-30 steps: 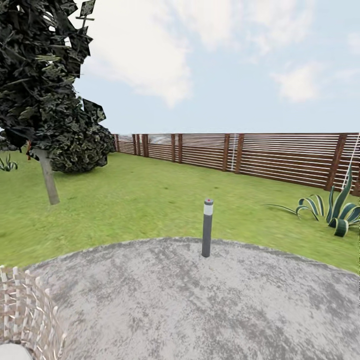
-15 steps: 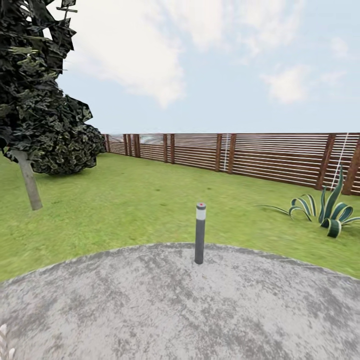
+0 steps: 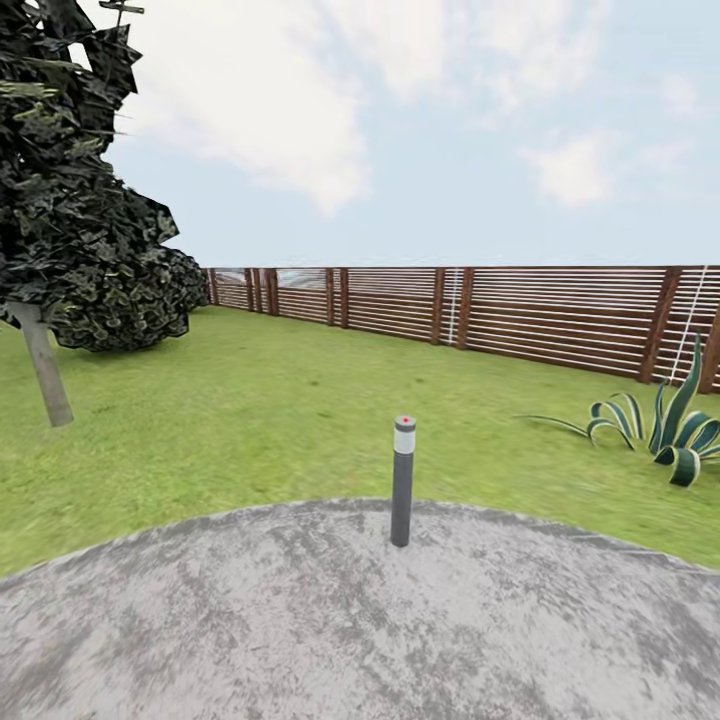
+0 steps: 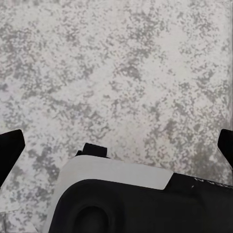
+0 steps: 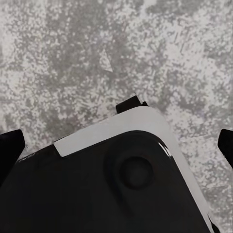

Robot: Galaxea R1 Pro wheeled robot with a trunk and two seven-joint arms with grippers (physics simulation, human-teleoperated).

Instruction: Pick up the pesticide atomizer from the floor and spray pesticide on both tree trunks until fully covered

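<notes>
The garden's lawn [image 3: 260, 400] spreads to a brown slat fence [image 3: 560, 310], with a grey paved patch [image 3: 350, 630] in the foreground. A dark-leaved tree [image 3: 70, 200] on a leaning grey trunk [image 3: 45, 375] stands at the far left on the grass. A striped spiky plant [image 3: 670, 430] grows at the right, and a short grey lamp post [image 3: 402, 480] rises at the paving's edge. Both wrist cameras look straight down at the paving: the left gripper [image 4: 116, 145] and right gripper [image 5: 116, 145] each hang with fingertips spread wide, grasping nothing.
</notes>
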